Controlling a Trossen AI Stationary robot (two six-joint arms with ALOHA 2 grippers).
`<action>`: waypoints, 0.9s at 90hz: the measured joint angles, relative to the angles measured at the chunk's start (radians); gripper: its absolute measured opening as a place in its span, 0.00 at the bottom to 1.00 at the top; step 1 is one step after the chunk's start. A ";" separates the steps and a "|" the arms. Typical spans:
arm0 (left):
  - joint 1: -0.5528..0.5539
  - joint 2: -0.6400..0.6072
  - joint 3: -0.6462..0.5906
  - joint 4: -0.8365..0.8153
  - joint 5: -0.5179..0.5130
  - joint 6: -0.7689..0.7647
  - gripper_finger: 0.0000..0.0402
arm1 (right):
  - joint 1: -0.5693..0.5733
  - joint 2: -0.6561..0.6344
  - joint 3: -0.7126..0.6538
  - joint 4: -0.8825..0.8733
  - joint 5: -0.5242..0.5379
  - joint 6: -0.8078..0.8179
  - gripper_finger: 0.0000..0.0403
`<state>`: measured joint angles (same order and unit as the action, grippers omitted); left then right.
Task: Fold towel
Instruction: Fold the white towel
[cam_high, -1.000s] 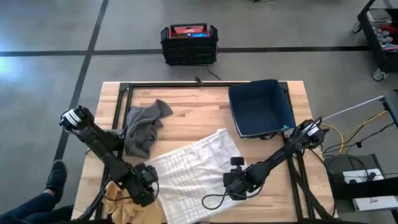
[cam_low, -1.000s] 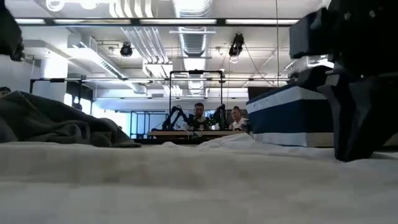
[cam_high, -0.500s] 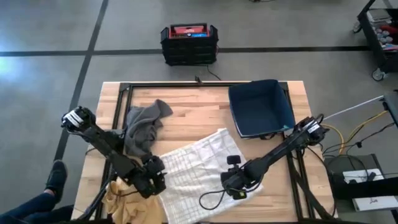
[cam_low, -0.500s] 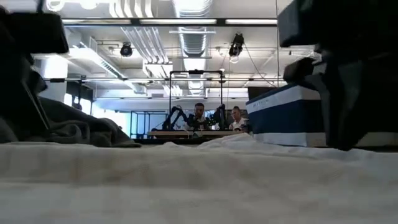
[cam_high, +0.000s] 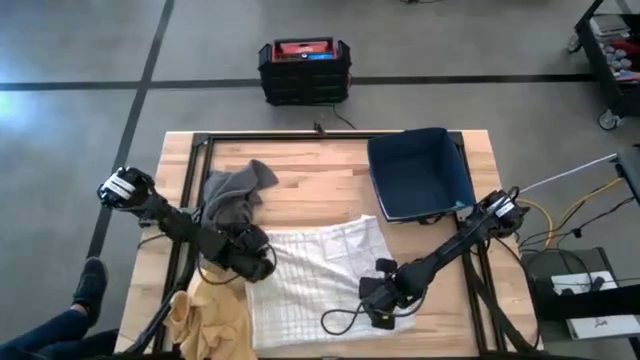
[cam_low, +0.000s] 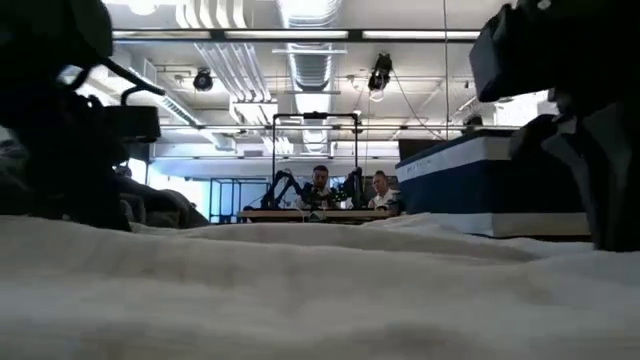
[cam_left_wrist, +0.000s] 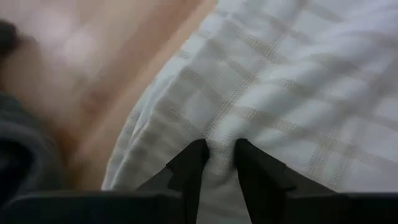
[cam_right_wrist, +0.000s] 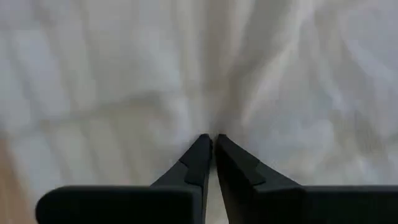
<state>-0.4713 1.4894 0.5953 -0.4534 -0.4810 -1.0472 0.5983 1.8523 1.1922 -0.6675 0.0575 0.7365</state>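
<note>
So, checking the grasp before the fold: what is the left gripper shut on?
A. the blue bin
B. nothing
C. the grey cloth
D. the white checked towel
D: in the left wrist view the left gripper pinches a ridge of the white towel.

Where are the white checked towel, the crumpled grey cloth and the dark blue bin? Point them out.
white checked towel (cam_high: 310, 275), high view, on its flat middle.
crumpled grey cloth (cam_high: 232, 195), high view, on the bunched centre.
dark blue bin (cam_high: 420, 172), high view, on its inner floor.
</note>
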 joint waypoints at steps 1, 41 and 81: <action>0.003 -0.007 0.003 -0.003 0.006 0.010 0.20 | 0.000 -0.004 0.006 -0.013 -0.003 -0.006 0.03; -0.207 -0.134 0.097 0.031 0.160 -0.057 0.19 | -0.251 -0.102 0.053 -0.167 0.282 -0.407 0.03; -0.305 0.116 0.100 0.080 0.216 -0.152 0.19 | -0.518 0.042 0.025 -0.040 0.118 -0.538 0.03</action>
<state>-0.7766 1.6051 0.6957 -0.3732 -0.2653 -1.1988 0.0808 1.8947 1.2175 -0.7076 0.1753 0.1986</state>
